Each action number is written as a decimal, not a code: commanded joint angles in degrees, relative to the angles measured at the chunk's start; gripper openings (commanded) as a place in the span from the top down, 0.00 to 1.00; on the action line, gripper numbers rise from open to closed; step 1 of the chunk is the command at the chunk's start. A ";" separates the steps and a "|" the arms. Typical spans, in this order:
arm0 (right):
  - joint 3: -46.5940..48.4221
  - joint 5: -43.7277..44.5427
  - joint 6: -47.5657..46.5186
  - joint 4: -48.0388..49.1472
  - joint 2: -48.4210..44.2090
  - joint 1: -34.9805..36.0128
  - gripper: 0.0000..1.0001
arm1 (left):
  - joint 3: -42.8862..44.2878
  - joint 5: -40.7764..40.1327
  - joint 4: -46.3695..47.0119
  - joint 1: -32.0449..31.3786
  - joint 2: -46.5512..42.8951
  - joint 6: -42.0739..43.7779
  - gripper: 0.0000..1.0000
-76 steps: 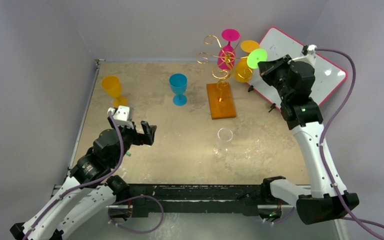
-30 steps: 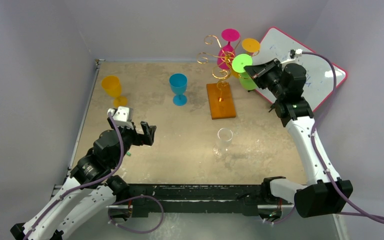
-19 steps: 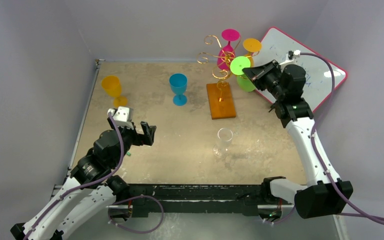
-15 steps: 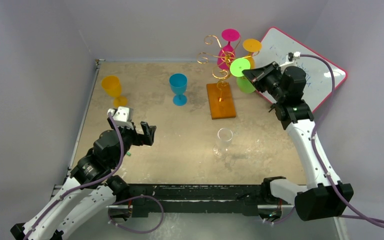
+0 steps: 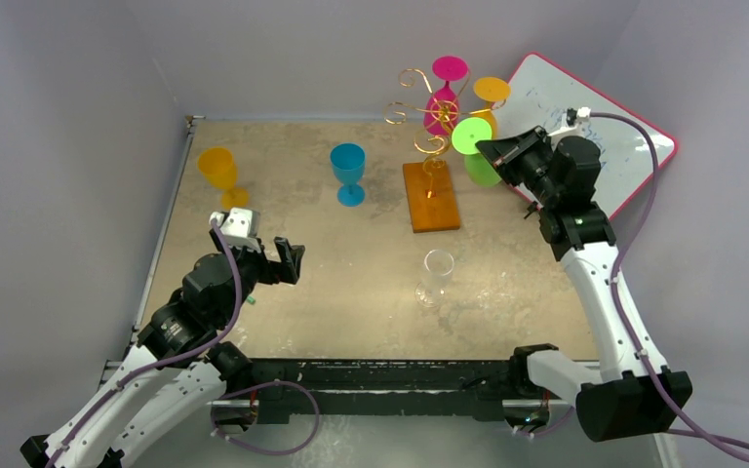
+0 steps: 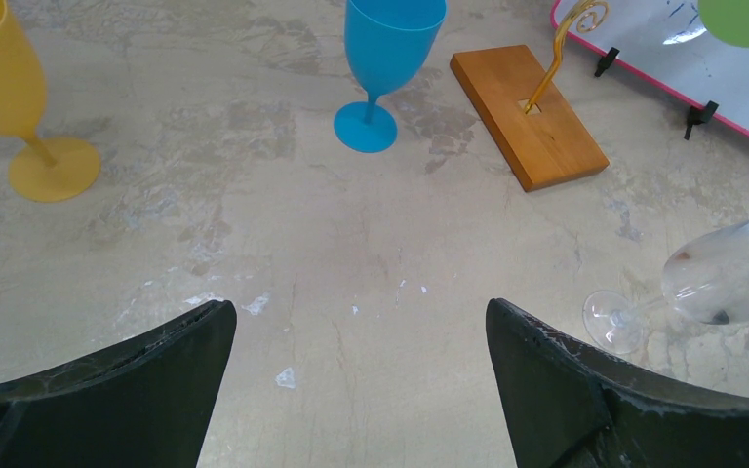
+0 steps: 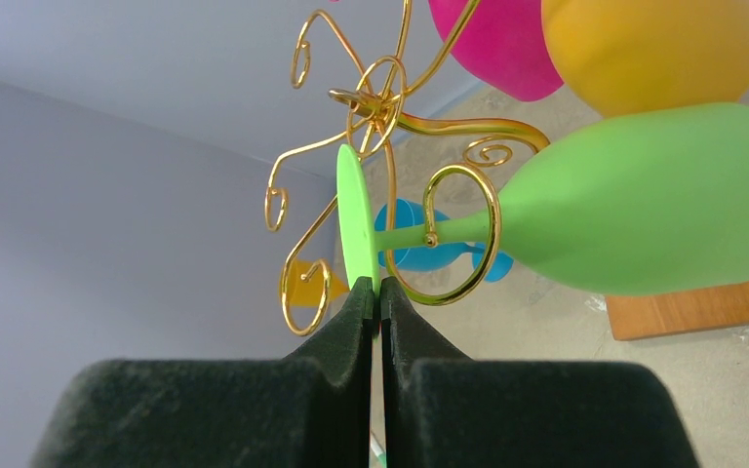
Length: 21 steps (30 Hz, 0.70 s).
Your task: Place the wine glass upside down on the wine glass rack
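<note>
My right gripper (image 5: pixel 489 148) is shut on the rim of the flat foot (image 7: pixel 356 222) of a green wine glass (image 5: pixel 479 166), held upside down and tilted at the right side of the gold wire wine glass rack (image 5: pixel 427 109). In the right wrist view its stem passes through a gold scroll loop (image 7: pixel 492 234), with the bowl (image 7: pixel 644 200) on the far side. The rack's wooden base (image 5: pixel 431 195) lies below. My left gripper (image 5: pixel 290 261) is open and empty, high over the table at the left.
A pink glass (image 5: pixel 445 97) and an orange glass (image 5: pixel 488 93) hang on the rack. A blue glass (image 5: pixel 348 172), a yellow glass (image 5: pixel 218 172) and a clear glass (image 5: pixel 436 277) stand on the table. A pink-framed whiteboard (image 5: pixel 624 136) leans at the back right.
My right gripper has carried the green glass down and left from beside the orange glass to the rack's right scroll arm, then shifted slightly. The left arm has not moved.
</note>
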 commanded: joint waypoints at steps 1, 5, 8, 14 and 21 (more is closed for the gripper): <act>-0.07 2.68 0.35 0.99 -2.19 -0.13 1.00 | -0.28 -0.37 2.37 -0.05 0.05 0.07 0.00; -0.52 3.66 0.97 1.25 -2.77 -0.13 1.00 | -0.29 -0.34 2.47 0.02 0.17 0.08 0.00; -0.79 2.31 1.13 2.14 -2.86 -0.13 1.00 | -0.29 -0.26 2.53 -0.03 0.31 0.02 0.00; -2.44 -0.65 0.84 4.46 -3.15 -0.13 1.00 | -0.28 -0.26 2.60 -0.02 0.42 0.02 0.00; -3.16 3.04 1.45 3.79 -4.88 -0.13 1.00 | -0.26 -0.34 2.36 -0.01 0.65 0.04 0.00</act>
